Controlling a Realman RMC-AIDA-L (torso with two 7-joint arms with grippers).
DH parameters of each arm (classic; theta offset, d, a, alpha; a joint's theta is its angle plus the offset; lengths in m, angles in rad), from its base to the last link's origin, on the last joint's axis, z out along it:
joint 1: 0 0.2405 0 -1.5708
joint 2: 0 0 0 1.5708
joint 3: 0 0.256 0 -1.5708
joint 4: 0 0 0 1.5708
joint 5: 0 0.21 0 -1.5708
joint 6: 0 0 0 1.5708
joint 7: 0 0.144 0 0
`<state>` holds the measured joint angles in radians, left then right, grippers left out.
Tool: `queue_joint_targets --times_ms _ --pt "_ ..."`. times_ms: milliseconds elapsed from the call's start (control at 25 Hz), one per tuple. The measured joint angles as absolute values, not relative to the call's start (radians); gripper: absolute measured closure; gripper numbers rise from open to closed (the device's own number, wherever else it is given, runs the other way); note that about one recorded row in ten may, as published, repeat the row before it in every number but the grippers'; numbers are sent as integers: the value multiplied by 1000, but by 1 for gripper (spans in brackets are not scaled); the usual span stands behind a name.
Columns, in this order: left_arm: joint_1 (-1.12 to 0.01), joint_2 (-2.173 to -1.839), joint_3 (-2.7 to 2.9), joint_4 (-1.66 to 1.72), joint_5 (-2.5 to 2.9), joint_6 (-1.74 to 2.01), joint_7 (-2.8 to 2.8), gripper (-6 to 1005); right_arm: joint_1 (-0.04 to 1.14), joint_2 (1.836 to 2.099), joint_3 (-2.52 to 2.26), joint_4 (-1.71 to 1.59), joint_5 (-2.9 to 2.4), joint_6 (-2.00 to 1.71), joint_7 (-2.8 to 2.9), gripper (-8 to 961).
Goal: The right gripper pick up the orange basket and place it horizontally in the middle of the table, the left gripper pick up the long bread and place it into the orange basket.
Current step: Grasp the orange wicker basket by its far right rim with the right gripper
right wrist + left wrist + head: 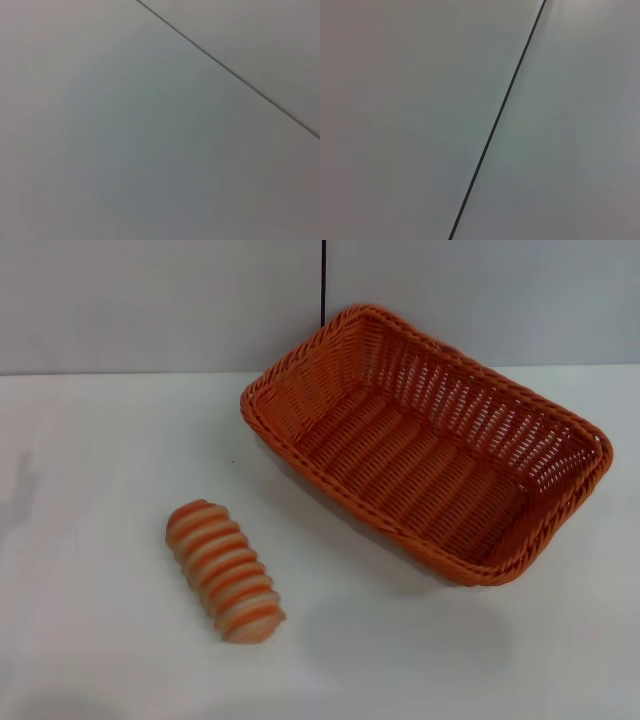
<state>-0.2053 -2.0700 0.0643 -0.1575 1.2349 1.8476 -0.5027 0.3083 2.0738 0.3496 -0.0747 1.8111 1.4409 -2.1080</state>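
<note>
A plain white counter [90, 540] meets a pale grey wall with a thin dark seam, bearing one long bread [224, 571] lying left of centre and one empty orange basket [430, 440] set diagonally to the right, well apart, with neither hand in view.

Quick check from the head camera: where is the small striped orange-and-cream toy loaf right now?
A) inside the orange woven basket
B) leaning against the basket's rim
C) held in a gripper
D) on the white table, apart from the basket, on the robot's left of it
D: the small striped orange-and-cream toy loaf lies on the white table, clear of the orange woven basket; no gripper shows.
</note>
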Motion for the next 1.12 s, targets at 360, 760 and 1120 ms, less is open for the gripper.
queue_joint_targets --times_ms 360,760,1120 --pt "-208 -2068 74 -154 1240 1843 -578 154 303 2070 257 -132 1788 1462 -2058 566" --pt "-217 -2065 142 -78 1243 1840 -693 155 290 2068 35 -306 1787 1592 -2017 570" --pt "-212 -2062 233 -18 1244 1860 -701 153 276 2023 -154 -431 1787 1666 -1844 573"
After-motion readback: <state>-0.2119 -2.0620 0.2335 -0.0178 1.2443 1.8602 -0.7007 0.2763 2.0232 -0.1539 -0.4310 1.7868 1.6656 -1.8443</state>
